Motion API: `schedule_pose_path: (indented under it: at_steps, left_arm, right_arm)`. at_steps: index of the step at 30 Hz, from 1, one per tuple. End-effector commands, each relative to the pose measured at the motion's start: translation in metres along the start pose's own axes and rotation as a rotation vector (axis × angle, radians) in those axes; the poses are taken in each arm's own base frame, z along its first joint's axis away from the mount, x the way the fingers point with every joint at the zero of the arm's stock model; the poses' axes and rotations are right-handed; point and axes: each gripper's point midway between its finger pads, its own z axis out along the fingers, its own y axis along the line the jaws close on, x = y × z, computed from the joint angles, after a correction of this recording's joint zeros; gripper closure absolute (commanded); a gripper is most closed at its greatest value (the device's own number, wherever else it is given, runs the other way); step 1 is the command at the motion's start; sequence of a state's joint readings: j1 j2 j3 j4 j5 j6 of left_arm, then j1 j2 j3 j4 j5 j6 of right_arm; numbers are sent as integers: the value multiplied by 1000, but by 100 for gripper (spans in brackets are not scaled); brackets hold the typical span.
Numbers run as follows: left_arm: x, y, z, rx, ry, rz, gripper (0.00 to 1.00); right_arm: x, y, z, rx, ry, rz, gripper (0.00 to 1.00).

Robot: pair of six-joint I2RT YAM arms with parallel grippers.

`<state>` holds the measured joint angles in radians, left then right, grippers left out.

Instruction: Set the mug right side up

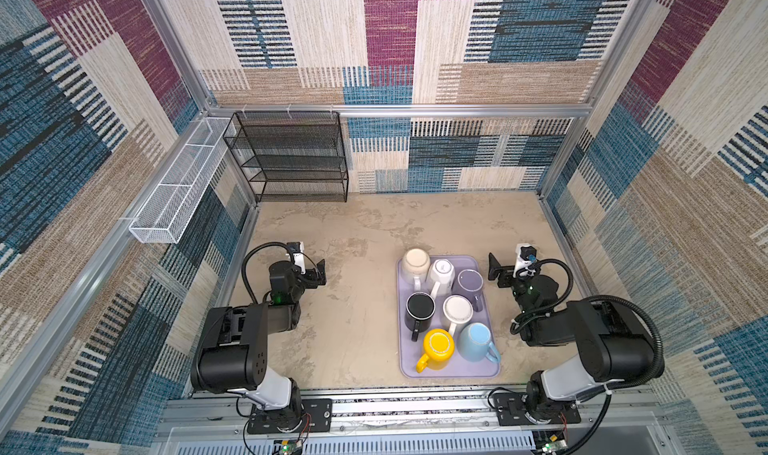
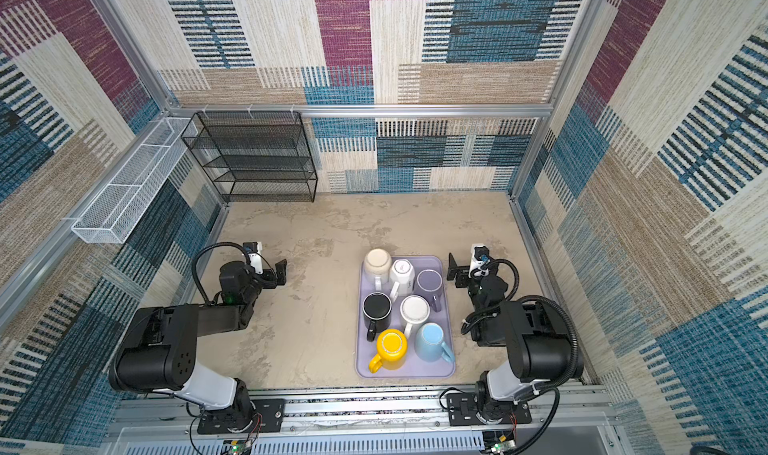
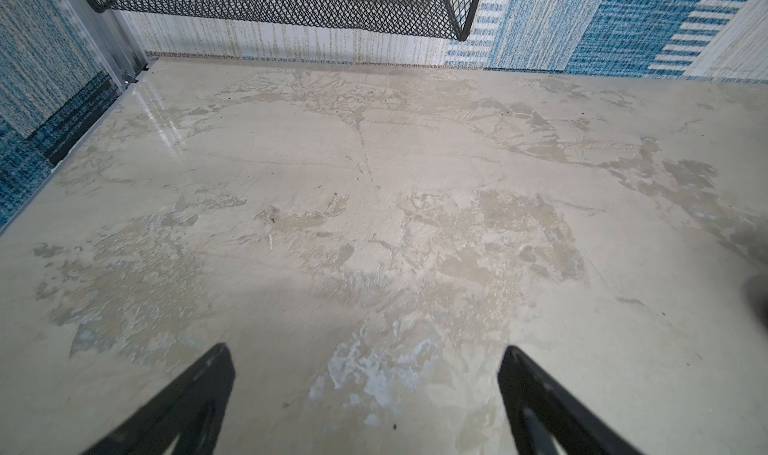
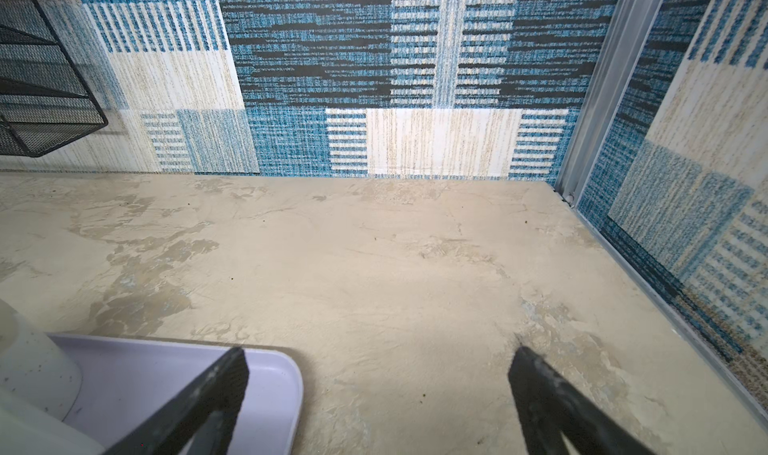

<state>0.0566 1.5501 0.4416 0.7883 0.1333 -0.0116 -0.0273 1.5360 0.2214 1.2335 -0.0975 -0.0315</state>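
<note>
Several mugs stand on a lavender tray right of the table's middle, all apparently bottom up: cream, white faceted, purple, black, white, yellow and light blue. My left gripper hangs open over bare table, well left of the tray. My right gripper is open just beyond the tray's far right corner, holding nothing. A white mug's side shows in the right wrist view.
A black mesh rack hangs on the back wall at the left. A white wire basket is fixed along the left wall. Patterned walls and metal rails close in the table on three sides.
</note>
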Motion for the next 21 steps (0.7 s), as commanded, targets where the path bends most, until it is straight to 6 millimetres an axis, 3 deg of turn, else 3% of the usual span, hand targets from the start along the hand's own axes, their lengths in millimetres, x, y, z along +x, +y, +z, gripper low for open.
schedule_pose_path:
  at_steps: [1,8,11,17,21]
  left_arm:
    - [-3,0,0,-1,-10,37,0]
    - [-3,0,0,0,-10,38,0]
    - [-3,0,0,-1,-10,39,8]
    - [-4,0,0,1,-13,41,10]
    - [-17,-6,-5,17,-1,57,12]
  right_arm:
    - [-7,0,1,-4,-25,-2,0]
    - [-7,-1,1,1,-25,0,0]
    - [-8,-2,1,7,-25,2,0]
    - [-15,-16,5,103,-12,29,0]
    - [-20,-21,7,147,27,40,0]
